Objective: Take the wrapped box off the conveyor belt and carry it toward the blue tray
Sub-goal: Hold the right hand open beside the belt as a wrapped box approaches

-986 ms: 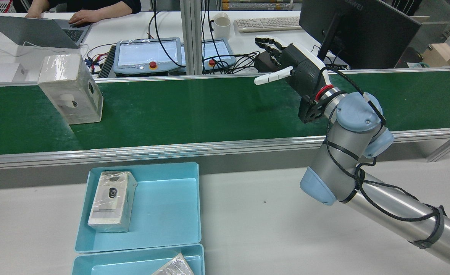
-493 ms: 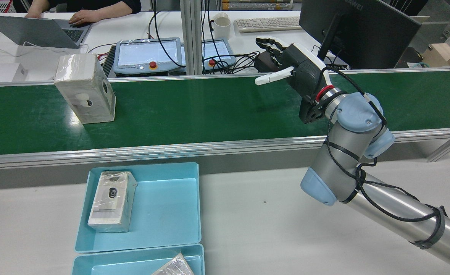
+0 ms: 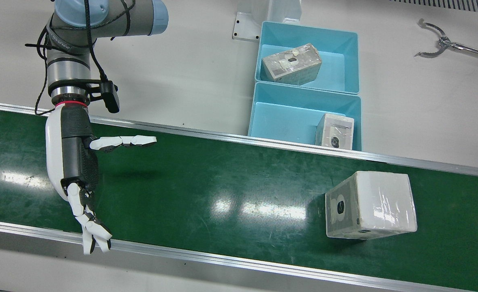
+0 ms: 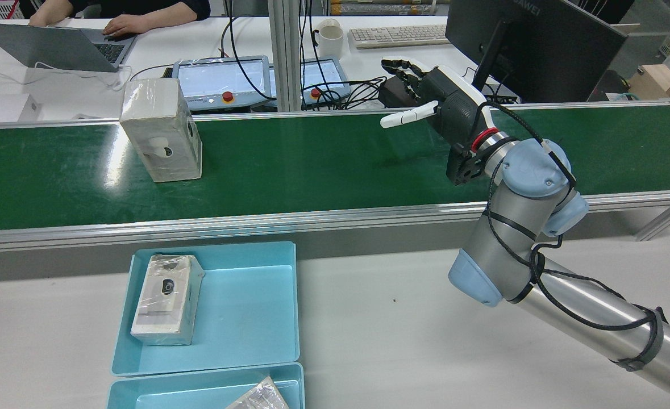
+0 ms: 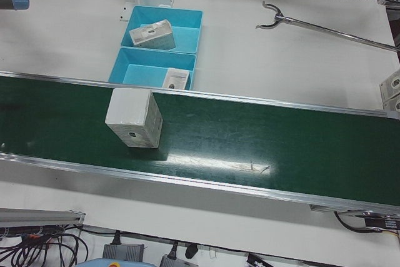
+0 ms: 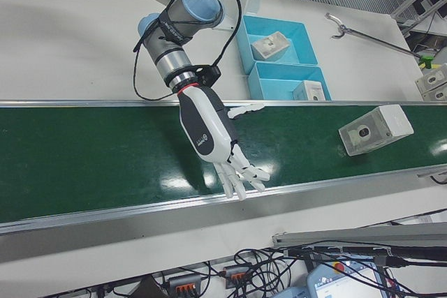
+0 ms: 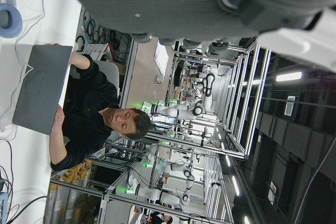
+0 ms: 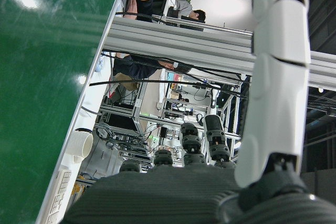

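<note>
— Green conveyor belt (image 4: 323,165) runs across the station, with the wrapped box (image 4: 161,137) upright on it, well apart from the right hand (image 4: 434,96). Why is the hand poised there?

— It hovers over the belt, fingers spread and holding nothing, palm facing along the belt toward the box, probably to meet it. The blue tray (image 4: 244,312) sits just beside the belt with another box inside

— And the left hand?

— Only its own camera shows it; it is open, but I cannot tell the rest of its pose, such as its height or whether it is moving

Bright, even overhead light; white glare patches on the conveyor belt (image 3: 206,182); soft shadows, sharp focus.
</note>
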You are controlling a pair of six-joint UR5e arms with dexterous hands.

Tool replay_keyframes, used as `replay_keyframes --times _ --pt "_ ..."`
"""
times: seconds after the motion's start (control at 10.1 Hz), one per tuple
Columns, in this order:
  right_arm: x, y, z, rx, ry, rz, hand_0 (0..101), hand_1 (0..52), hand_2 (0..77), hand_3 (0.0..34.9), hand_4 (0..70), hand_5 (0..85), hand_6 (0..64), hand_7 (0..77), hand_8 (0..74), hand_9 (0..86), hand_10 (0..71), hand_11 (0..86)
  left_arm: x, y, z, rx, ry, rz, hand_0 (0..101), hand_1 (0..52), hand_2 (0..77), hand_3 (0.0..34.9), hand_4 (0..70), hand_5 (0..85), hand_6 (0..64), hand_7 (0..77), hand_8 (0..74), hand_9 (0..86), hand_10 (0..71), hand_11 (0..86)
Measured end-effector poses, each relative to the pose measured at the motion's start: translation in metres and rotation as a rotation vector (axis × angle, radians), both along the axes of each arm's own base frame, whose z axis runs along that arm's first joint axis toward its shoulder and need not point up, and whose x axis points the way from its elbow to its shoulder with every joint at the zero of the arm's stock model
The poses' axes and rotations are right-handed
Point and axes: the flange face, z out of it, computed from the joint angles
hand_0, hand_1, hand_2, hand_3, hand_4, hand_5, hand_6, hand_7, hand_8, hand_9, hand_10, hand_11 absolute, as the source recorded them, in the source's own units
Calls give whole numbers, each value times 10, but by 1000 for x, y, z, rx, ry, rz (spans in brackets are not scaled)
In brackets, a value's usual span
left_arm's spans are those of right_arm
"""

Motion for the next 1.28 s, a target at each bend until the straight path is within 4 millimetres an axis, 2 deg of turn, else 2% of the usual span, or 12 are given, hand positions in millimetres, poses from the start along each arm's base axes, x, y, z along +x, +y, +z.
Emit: replay_keyframes --times 0.59,0.69,0.89,1.28 --pt "-6 2 -3 4 -2 -11 473 136 98 70 33 229 49 27 22 27 0 16 0 0 0 0 0 0 0 0 5 0 0 11 0 0 5 5 0 5" --pt "-8 3 -3 5 -3 -15 471 115 76 82 16 229 27 27 22 27 0 16 0 0 0 0 0 0 0 0 5 0 0 11 0 5 5 0 5 5" --pt "-9 4 -3 5 -3 -18 473 115 60 80 16 224 38 27 22 22 0 16 0 0 0 0 0 0 0 0 5 0 0 11 0 5 5 5 5 5" --pt "-15 5 -8 13 0 -24 473 142 82 85 33 235 33 27 22 16 0 16 0 0 0 0 0 0 0 0 5 0 0 11 0 5 5 5 5 5"
